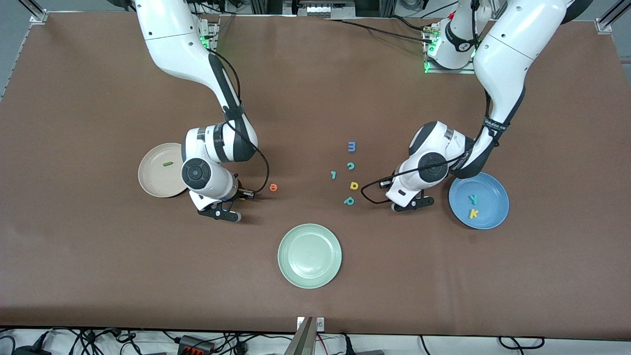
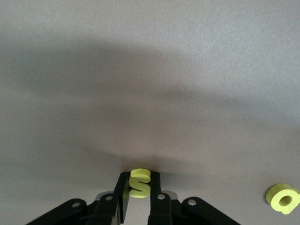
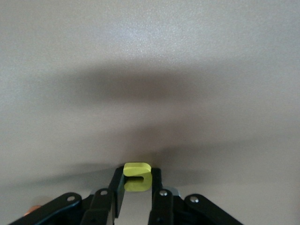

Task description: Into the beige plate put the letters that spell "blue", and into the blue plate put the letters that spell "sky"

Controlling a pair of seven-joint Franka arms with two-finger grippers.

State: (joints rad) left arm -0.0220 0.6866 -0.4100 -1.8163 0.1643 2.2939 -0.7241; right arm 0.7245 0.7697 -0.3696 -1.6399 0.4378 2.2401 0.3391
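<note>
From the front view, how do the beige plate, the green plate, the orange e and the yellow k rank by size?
1. Green plate, looks largest, though it lies nearest the camera, so it may match the beige one.
2. Beige plate, partly hidden by the right arm.
3. Yellow k and orange e: both tiny, too alike to rank.

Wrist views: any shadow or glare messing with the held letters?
Left wrist view: broad soft shadow band on the table, yellow s between the left gripper fingers well lit. Right wrist view: mild glare patch up top, shadow band below, yellow u in the right gripper clear.
</note>
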